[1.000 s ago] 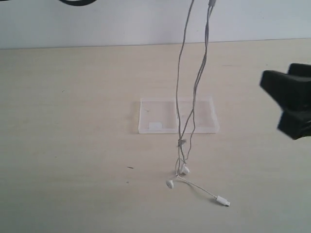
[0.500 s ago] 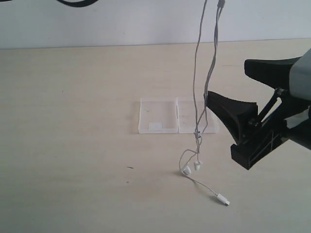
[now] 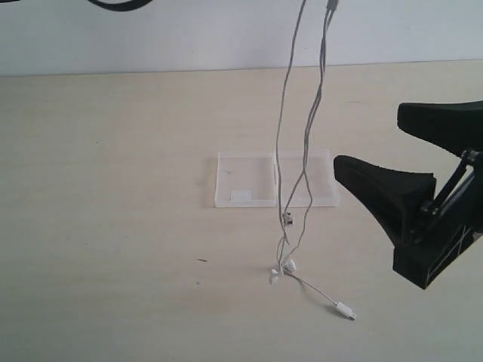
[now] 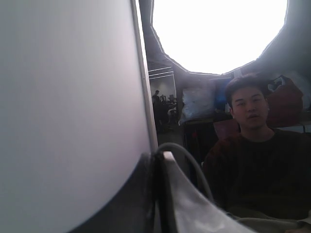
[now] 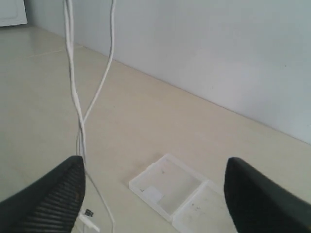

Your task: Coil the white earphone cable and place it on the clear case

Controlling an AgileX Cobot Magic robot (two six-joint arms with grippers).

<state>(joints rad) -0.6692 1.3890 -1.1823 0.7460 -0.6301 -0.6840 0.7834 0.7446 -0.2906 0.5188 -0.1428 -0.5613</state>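
The white earphone cable [image 3: 305, 151] hangs in long strands from above the exterior view's top edge. Its earbuds [image 3: 288, 265] and plug [image 3: 346, 310] lie on the table just in front of the clear case [image 3: 275, 179]. In the left wrist view my left gripper [image 4: 158, 158] is shut, and a loop of cable [image 4: 187, 153] comes out at its tips. My right gripper [image 3: 368, 139] is open at the right, beside the hanging strands and apart from them. Its wrist view shows the gripper [image 5: 154, 161] open, with the case [image 5: 184, 191] between its jaws and the cable [image 5: 71, 73] by one finger.
The case lies open and flat on the pale wooden table [image 3: 113, 188], with a small white rectangle [image 3: 241, 195] in its left half. A white wall [image 3: 189, 38] runs along the table's far edge. A person [image 4: 252, 145] appears in the left wrist view's background.
The right gripper came in from the right and has since drawn back slightly right and lower. The hanging cable swung right, lifting the earbuds, then swung back left; the earbuds rest on the table again.
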